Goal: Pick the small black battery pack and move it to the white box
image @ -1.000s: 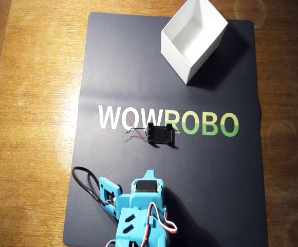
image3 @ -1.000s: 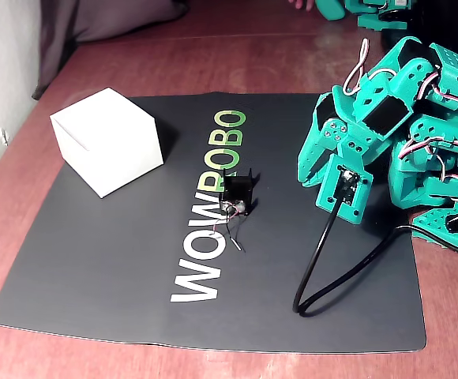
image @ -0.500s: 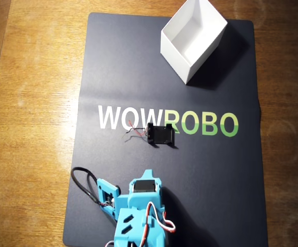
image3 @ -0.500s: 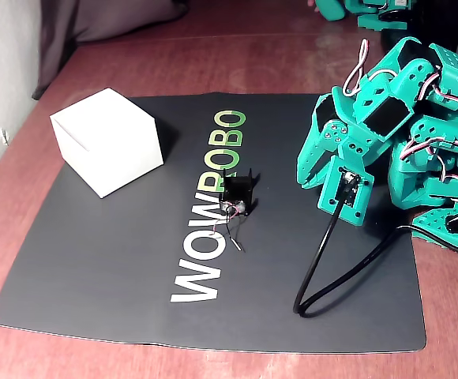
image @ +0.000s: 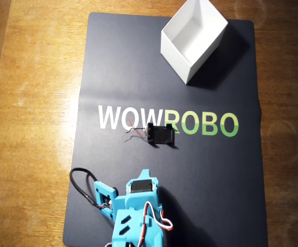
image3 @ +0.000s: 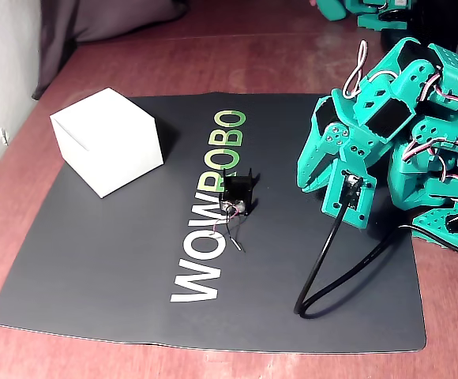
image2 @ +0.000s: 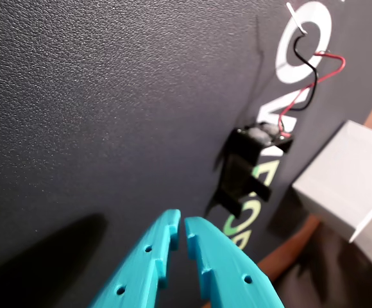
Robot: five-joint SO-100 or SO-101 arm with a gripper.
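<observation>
The small black battery pack (image: 161,134) lies on the mat's lettering, with thin red and black wires (image: 133,131) trailing to its left in the overhead view. In the wrist view the pack (image2: 247,173) sits just beyond and right of my gripper (image2: 180,221). The teal fingers stand almost together and hold nothing. From the fixed view, my gripper (image3: 302,183) points down a short way right of the pack (image3: 235,192). The white box (image: 177,56) stands open-topped at the mat's far right corner, well away from the pack, and shows at left in the fixed view (image3: 106,142).
A black mat (image: 113,67) printed WOWROBO covers the wooden table (image: 31,103). A black cable (image3: 324,268) loops from the wrist camera onto the mat beside the arm (image: 138,211). More teal arm parts (image3: 442,174) crowd the fixed view's right side.
The arm has barely moved and stays near the bottom edge of the overhead view, away from the pack. Pack and box have not moved.
</observation>
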